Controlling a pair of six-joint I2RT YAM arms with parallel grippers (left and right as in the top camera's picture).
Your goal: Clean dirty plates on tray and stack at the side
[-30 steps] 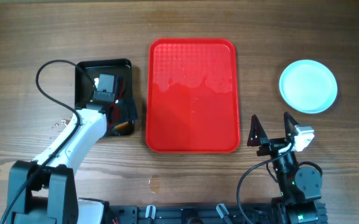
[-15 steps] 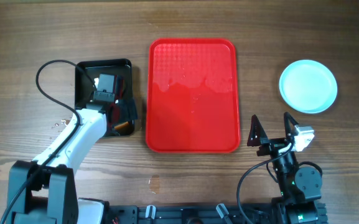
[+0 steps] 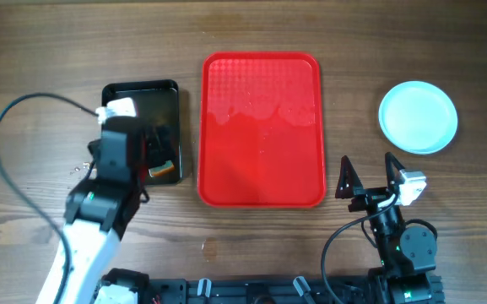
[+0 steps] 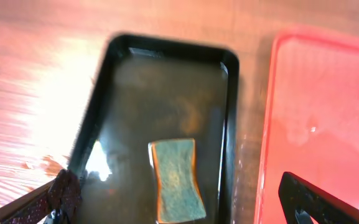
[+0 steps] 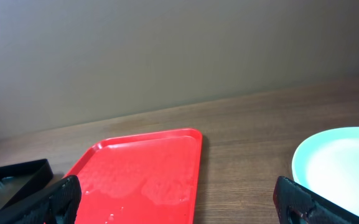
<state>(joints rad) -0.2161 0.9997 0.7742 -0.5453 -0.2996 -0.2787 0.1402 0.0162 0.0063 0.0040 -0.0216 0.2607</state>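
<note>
The red tray (image 3: 260,127) lies mid-table with no plate on it, only wet patches; the right wrist view also shows this tray (image 5: 142,177). A pale blue plate (image 3: 418,116) sits on the wood at the far right, off the tray; its edge (image 5: 341,168) also shows in the right wrist view. Whether more plates lie under it I cannot tell. My left gripper (image 3: 142,154) hangs open over the black tray's near end, above the sponge (image 4: 176,180) and not touching it. My right gripper (image 3: 368,176) stands open and empty near the front edge, between tray and plate.
A small black tray (image 3: 142,93) left of the red tray holds water and the blue-green, orange-edged sponge (image 3: 165,171). The left arm's cable (image 3: 7,160) loops over the wood on the left. A grey wall (image 5: 167,50) backs the table.
The left arm has risen, its gripper still open over the black tray with the sponge lying there. The right arm has not moved.
</note>
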